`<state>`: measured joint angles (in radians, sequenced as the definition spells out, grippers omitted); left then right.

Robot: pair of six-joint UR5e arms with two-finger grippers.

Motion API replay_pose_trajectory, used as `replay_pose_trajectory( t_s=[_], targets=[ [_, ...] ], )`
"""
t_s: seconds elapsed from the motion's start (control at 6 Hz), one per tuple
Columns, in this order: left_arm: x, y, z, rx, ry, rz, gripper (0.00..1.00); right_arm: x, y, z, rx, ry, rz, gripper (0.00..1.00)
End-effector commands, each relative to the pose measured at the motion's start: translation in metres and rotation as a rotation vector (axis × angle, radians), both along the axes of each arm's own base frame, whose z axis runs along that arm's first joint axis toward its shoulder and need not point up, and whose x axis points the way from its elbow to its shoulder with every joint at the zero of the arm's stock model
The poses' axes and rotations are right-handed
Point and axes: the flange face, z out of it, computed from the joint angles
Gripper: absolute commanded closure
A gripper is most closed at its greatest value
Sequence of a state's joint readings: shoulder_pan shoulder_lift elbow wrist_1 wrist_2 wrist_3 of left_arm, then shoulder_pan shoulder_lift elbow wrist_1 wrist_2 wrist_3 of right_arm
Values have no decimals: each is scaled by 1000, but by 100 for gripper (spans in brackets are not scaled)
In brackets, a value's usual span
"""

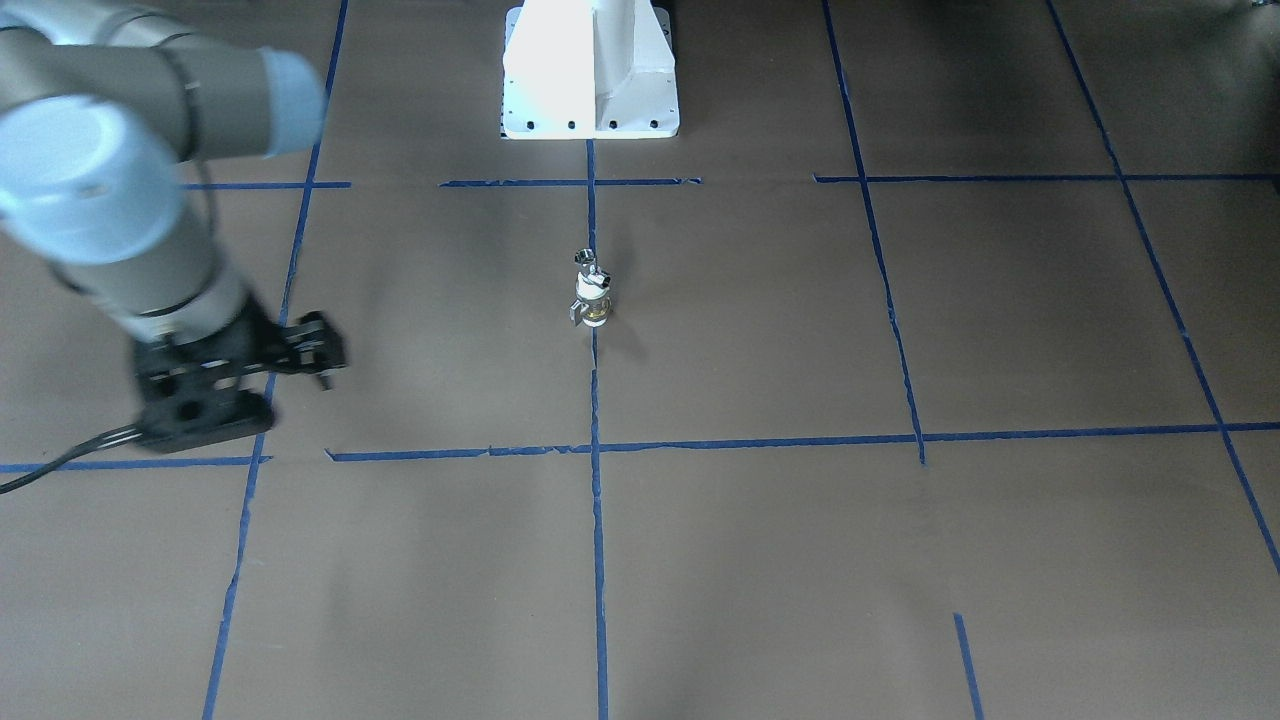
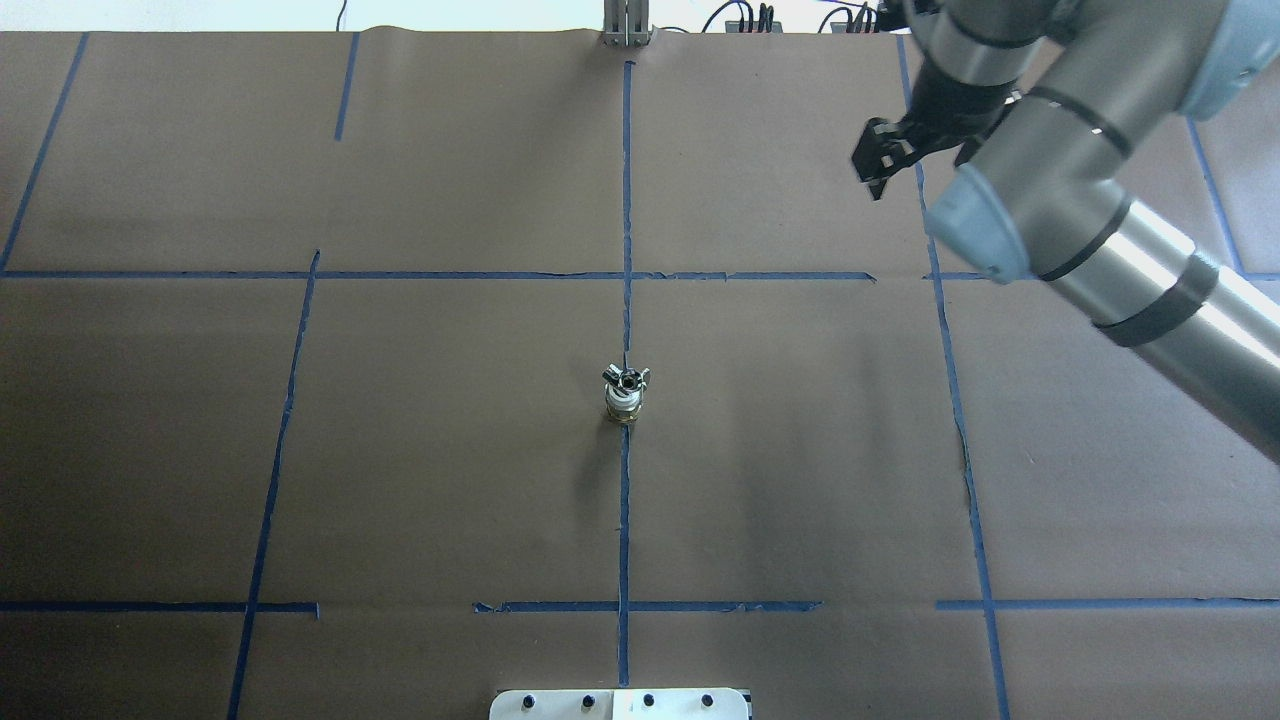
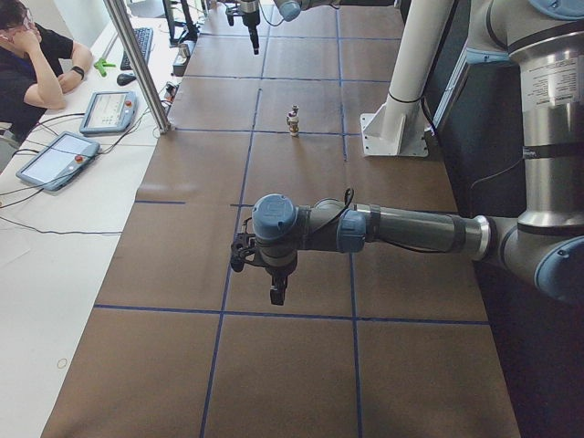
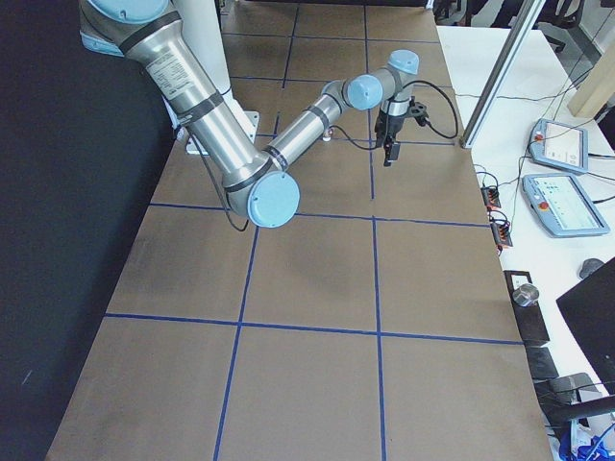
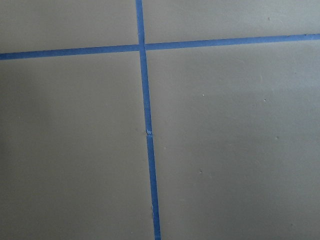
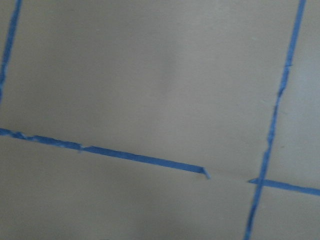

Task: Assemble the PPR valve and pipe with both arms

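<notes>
R claw [image 2: 876,186] points down, arm [image 2: 1065,150] outstretched, well apart frm valve [image 2: 625,392].

Two arms: left [image 3: 401,228] and right [image 2: 1080,190]. Each carries one pincer, so two in all: left pincer [image 3: 276,294] and right pincer [image 2: 872,165]. One valve [image 1: 592,300] stands at the centre of the table [image 2: 400,450], with one chrome pipe [image 1: 588,262] on top of it. One white pedestal [image 1: 590,70] sits at the table's robot-side edge. Beyond the opposite edge there are one person [image 3: 32,59], two tablets [image 3: 111,109], one keyboard [image 3: 141,46], one mouse [image 3: 126,78] and one metal post [image 3: 137,64].
</notes>
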<state>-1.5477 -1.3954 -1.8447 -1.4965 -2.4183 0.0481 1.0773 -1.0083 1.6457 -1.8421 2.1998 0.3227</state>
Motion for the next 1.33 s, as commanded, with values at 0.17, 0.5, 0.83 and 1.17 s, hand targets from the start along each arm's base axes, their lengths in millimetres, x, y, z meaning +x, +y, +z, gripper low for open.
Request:
replay_pose_trajectory(
  t_s=[0.17,0.5,0.83,1.17],
  targets=[
    [0,5,19,-37,-11,2,0,205,53,204,8,-22,-20,0],
    [0,7,24,-51,-1,3,0,282,118,284,-78,-20,100,0],
    [-1,7,11,-22,-10,2,0,287,155,311,-61,-23,115,0],
    [-1,7,12,-23,-11,5,0,286,157,315,-69,-23,115,0]
  ],
)
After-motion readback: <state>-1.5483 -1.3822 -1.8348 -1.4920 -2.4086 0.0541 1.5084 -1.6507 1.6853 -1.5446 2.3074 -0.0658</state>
